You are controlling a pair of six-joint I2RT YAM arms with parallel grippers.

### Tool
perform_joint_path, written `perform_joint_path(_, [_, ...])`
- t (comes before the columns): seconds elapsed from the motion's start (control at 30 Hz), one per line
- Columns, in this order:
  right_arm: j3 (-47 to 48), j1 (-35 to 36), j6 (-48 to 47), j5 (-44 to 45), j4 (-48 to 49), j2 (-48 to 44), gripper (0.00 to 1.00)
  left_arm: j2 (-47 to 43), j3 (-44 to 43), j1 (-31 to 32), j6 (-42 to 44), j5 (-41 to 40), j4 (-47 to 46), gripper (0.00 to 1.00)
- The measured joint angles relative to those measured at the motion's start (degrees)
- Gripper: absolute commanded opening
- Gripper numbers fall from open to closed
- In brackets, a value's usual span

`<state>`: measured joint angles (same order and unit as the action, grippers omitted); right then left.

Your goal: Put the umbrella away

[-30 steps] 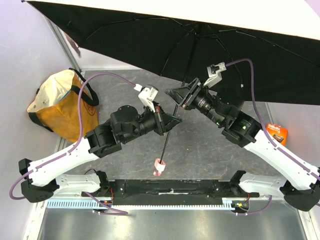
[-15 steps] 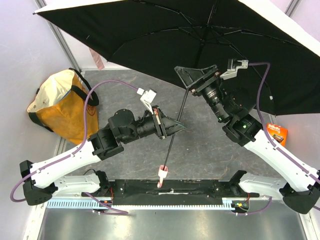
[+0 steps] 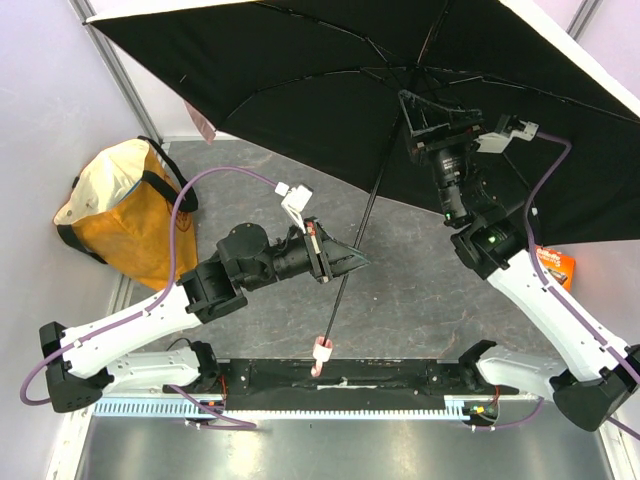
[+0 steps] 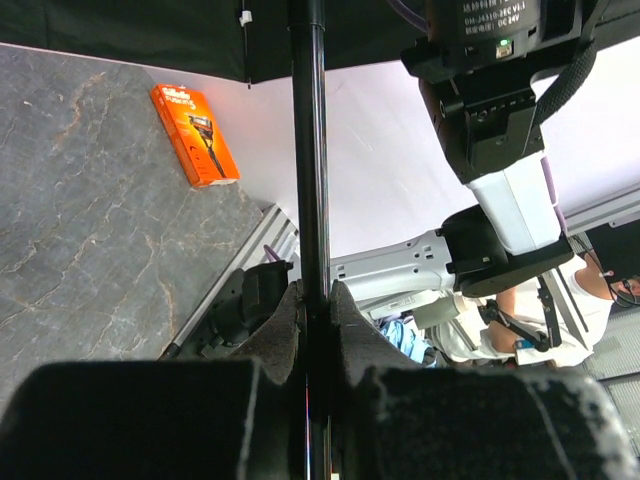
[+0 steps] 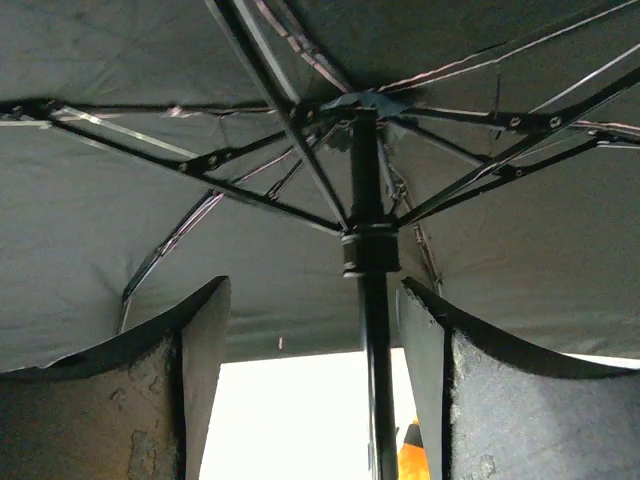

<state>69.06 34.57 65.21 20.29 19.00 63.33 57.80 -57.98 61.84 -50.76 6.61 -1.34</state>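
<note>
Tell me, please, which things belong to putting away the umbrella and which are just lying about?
Job: open umbrella, black underside and shaft; left hand, shut on its shaft; right hand, open around it.
Lying about: orange-and-cream fabric tote bag; orange cardboard razor pack.

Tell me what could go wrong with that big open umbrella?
The umbrella is wide open, held only by the left hand low on its shaft, so it could tip or twist. The right hand is open under the ribs and might snag one. It might also bump the razor pack.
</note>
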Motion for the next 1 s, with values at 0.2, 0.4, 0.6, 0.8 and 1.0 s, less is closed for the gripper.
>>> perform_joint_path(0.2, [1.8, -1.6, 2.2, 0.9, -2.7, 2.9, 0.59, 0.0, 0.1, 0.0, 0.0, 0.0, 0.1, 0.02])
perform_joint_path(0.4, [1.8, -2.8, 4.0, 2.1, -4.3, 3.2, 0.51, -0.2, 0.1, 0.0, 0.0, 0.0, 0.3, 0.02])
perform_joint_path(0.6, [1.8, -3.4, 4.8, 1.4, -4.3, 3.5, 0.45, -0.3, 0.2, -0.1, 0.0, -0.4, 0.4, 0.02])
perform_joint_path(0.8, [1.8, -4.5, 6.3, -0.2, -4.4, 3.8, 0.36, -0.2, 0.3, -0.2, 0.0, -0.6, 0.4, 0.02])
perform_joint_path(1.0, [1.8, -6.1, 7.9, -3.2, -4.9, 4.6, 0.0, -0.4, 1.0, -0.4, -0.2, -1.5, -0.5, 0.02])
